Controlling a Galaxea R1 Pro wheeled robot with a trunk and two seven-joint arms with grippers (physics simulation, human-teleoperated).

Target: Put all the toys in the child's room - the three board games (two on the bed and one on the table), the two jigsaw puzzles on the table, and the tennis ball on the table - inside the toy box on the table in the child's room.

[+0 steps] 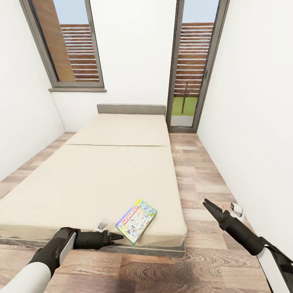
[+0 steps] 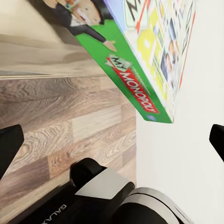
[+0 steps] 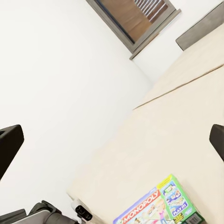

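Observation:
One board game (image 1: 136,221), a thin pastel Monopoly box with a green edge, lies flat on the beige bed (image 1: 101,175) near its foot-end right corner. Its green edge shows in the left wrist view (image 2: 140,79) and its lid in the right wrist view (image 3: 158,210). My left gripper (image 1: 116,236) hovers at the foot edge of the mattress, just left of the box and not touching it. In its wrist view the left gripper (image 2: 112,144) is open and empty. My right gripper (image 1: 208,204) hangs over the floor right of the bed, and it too is open (image 3: 112,142).
The bed's grey headboard (image 1: 131,109) stands against the far white wall between two tall dark-framed windows (image 1: 191,65). A strip of wood-plank floor (image 1: 203,175) runs between the bed and the right wall. A small white fitting (image 1: 237,209) sits on my right wrist.

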